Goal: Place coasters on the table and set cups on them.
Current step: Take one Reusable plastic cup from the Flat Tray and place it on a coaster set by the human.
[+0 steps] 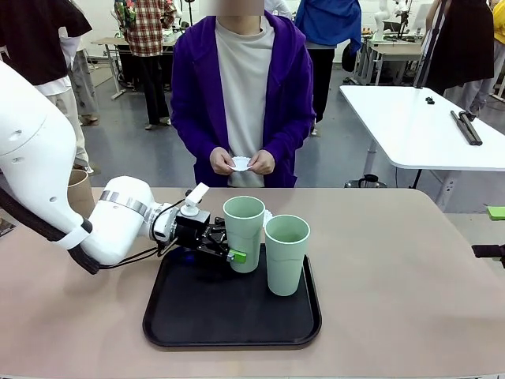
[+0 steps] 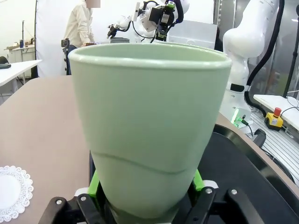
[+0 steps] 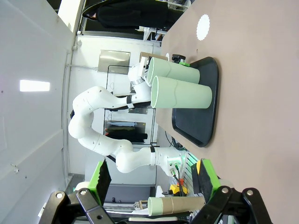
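Left gripper (image 1: 230, 251) clamped on green cup (image 1: 244, 229) on the black tray (image 1: 197, 316), second green cup (image 1: 286, 253) just beside toward the tray's right rim, doily (image 3: 203, 28) on bare table (image 1: 394, 276) beyond its far edge; right gripper (image 3: 154, 183) spread apart.

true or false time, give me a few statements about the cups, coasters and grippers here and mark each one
1. The left gripper is shut on a mint green cup. True.
2. The other mint cup lies on its side. False: it stands upright on the black tray.
3. The person's hands are empty. False: they hold a white coaster.
4. A second coaster lies flat on the table. True.
5. The right gripper grips a cup. False: it is open and holds nothing.
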Robot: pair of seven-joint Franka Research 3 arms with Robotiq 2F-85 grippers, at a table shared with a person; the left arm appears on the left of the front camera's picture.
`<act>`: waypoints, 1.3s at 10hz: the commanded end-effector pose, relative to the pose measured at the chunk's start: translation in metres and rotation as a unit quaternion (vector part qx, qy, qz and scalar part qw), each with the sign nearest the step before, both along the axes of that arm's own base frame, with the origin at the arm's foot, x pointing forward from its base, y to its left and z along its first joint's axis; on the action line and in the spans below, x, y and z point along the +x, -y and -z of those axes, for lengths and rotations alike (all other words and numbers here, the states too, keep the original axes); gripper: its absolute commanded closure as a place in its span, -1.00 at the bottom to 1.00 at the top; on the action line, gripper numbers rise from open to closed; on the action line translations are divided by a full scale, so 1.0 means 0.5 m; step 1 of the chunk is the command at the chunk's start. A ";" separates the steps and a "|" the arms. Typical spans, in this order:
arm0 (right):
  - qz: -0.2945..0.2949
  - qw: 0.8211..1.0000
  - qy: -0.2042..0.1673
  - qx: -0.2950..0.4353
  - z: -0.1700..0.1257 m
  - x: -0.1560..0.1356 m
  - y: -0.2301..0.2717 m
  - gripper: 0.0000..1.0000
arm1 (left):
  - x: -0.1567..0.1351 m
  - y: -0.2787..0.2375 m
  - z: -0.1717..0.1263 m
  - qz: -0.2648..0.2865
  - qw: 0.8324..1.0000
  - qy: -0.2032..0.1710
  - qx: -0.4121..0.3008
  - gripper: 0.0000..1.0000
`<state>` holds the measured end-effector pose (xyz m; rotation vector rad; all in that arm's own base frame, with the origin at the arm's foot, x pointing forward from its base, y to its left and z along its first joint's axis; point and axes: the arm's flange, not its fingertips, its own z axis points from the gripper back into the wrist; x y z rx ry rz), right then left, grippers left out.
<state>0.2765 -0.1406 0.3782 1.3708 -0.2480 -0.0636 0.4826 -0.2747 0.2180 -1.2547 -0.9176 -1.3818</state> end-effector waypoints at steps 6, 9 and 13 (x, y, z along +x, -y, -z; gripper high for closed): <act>0.001 1.000 0.002 0.006 -0.001 0.000 0.001 -1.00 | -0.002 -0.027 -0.148 -0.039 0.999 -0.008 0.002 1.00; 0.001 1.000 0.002 0.006 -0.001 0.000 0.001 -1.00 | -0.020 -0.044 -0.325 -0.059 0.998 0.003 0.023 1.00; 0.001 1.000 0.002 0.006 -0.001 0.000 0.001 -1.00 | -0.023 -0.043 -0.395 -0.058 0.998 0.017 0.015 1.00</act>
